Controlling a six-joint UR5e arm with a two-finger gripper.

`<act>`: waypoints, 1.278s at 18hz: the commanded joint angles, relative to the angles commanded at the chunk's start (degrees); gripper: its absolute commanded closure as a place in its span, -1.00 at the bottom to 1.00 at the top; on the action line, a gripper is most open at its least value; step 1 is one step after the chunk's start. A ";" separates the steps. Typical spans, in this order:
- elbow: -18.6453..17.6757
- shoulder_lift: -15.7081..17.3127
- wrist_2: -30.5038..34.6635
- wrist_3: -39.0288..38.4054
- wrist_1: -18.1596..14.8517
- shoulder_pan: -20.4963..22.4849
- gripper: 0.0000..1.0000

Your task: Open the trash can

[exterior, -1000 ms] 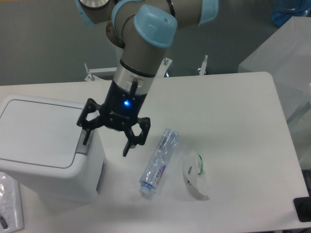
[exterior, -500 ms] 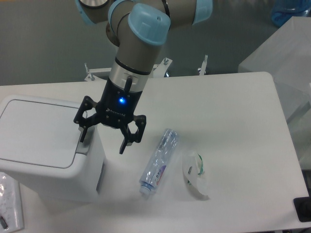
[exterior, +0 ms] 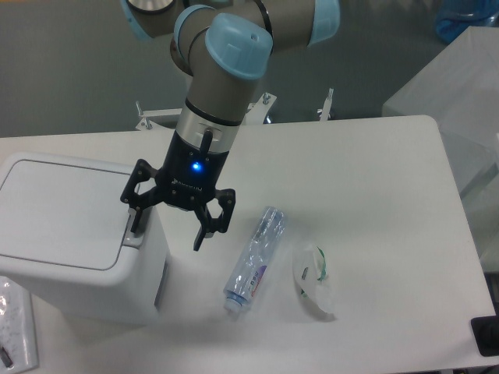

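The trash can (exterior: 70, 234) is a boxy white bin at the left of the table, its flat lid down. Its grey push tab (exterior: 134, 231) sits at the lid's right edge. My gripper (exterior: 168, 228) hangs open over the bin's right side. The left finger (exterior: 136, 220) points down at the tab, and I cannot tell whether it touches it. The right finger (exterior: 200, 235) hangs past the bin's right wall, above the table. Nothing is held between the fingers.
A clear plastic bottle (exterior: 253, 261) lies on the table right of the bin. A crumpled clear wrapper with green marks (exterior: 313, 279) lies beside it. A plastic bag (exterior: 14, 327) rests at the front left corner. A white box (exterior: 452, 93) stands off the table's right.
The gripper has barely moved. The lid has stayed down.
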 joint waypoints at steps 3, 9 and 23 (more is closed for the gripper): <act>0.09 0.09 0.00 -0.09 0.00 0.00 -1.00; 0.97 0.26 -0.09 0.09 -0.09 0.26 -1.00; -0.61 -1.05 2.37 20.18 2.11 18.27 -1.00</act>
